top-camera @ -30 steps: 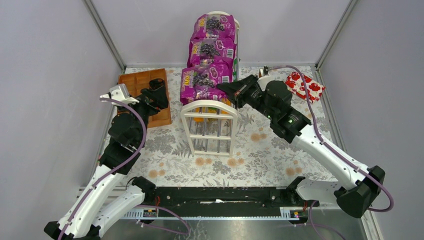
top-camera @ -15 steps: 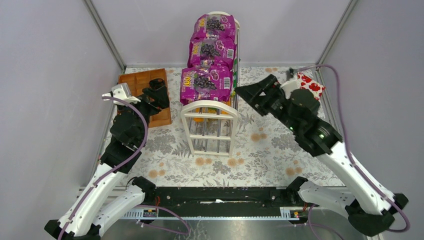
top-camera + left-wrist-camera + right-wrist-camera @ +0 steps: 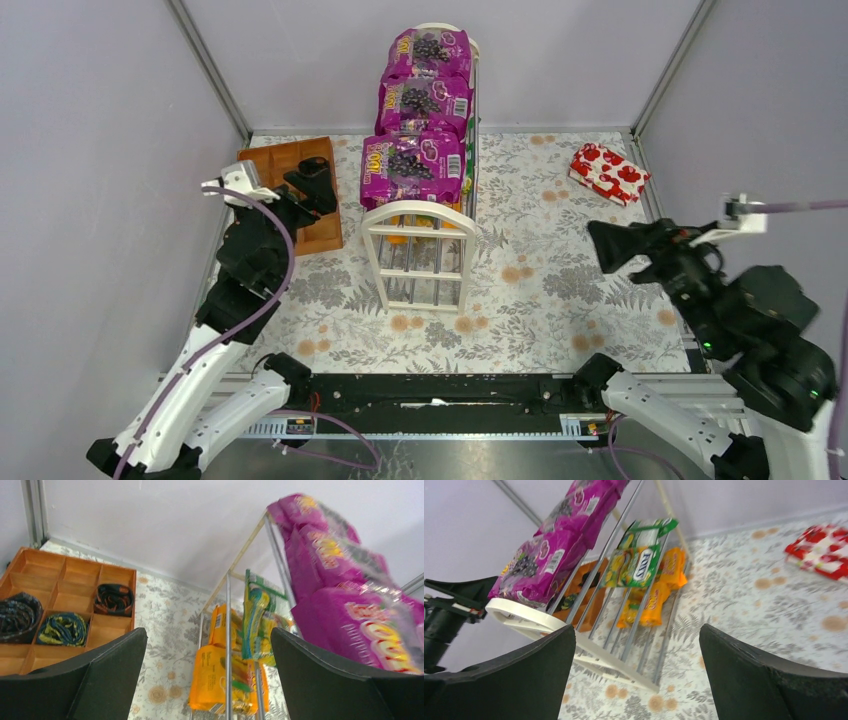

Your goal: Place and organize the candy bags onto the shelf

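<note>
The cream-white shelf (image 3: 420, 215) stands mid-table. Three purple candy bags (image 3: 412, 168) lie in a row on its top tier. Lower down on the rods are a green Fox's bag (image 3: 636, 562) and orange bags (image 3: 654, 595); the left wrist view shows the orange bags (image 3: 220, 680) and the green bag (image 3: 255, 620) too. My right gripper (image 3: 612, 245) hangs open and empty well right of the shelf, and its wrist view shows the right gripper (image 3: 636, 675) facing the rack. My left gripper (image 3: 310, 188) is open and empty just left of the shelf, above the tray. The left gripper (image 3: 207, 680) looks at the rods.
A brown wooden compartment tray (image 3: 300, 160) with dark rolled items (image 3: 114, 599) lies left of the shelf. A white packet with red shapes (image 3: 608, 172) rests at the back right. Grey walls close in the flowered table on three sides.
My right gripper opened and pulled back from the shelf's right side to the near right, rising. The left arm barely moved.
</note>
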`<control>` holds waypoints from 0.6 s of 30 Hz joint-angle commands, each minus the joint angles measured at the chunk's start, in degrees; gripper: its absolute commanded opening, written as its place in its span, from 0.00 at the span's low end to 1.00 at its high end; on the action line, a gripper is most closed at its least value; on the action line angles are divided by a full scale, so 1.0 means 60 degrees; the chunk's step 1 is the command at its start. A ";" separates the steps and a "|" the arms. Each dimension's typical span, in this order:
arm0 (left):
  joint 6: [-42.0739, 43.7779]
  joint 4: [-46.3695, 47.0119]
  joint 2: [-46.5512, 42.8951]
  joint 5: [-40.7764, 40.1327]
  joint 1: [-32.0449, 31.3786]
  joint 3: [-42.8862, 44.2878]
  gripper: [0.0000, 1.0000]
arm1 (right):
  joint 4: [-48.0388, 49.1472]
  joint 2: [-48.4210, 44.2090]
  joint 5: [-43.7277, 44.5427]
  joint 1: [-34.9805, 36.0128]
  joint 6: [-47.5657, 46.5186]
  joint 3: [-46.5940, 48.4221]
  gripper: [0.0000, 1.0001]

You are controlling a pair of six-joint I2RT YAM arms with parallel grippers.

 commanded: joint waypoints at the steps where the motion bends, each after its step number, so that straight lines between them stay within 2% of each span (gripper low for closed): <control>1: 0.0079 0.0007 -0.0408 -0.0028 0.0001 0.1482 0.99 | -0.1107 -0.0186 0.1074 -0.0039 -0.1422 0.1254 1.00; 5: 0.0220 -0.0018 -0.0473 0.0996 0.0003 0.2510 0.99 | -0.1012 -0.0440 0.1091 -0.0036 -0.1857 0.1735 1.00; 10: 0.1147 -0.0325 -0.0231 0.2056 0.0001 0.4154 0.99 | -0.0607 -0.0713 0.0996 -0.0036 -0.2324 0.2060 1.00; 15: 0.1791 -0.0189 -0.0232 0.2209 0.0001 0.4994 0.99 | -0.0275 -0.0757 0.0981 -0.0043 -0.2545 0.2203 1.00; 18: 0.1921 -0.0089 -0.0289 0.2050 0.0001 0.5111 0.99 | 0.0099 -0.0950 0.0595 -0.0043 -0.2707 0.1689 1.00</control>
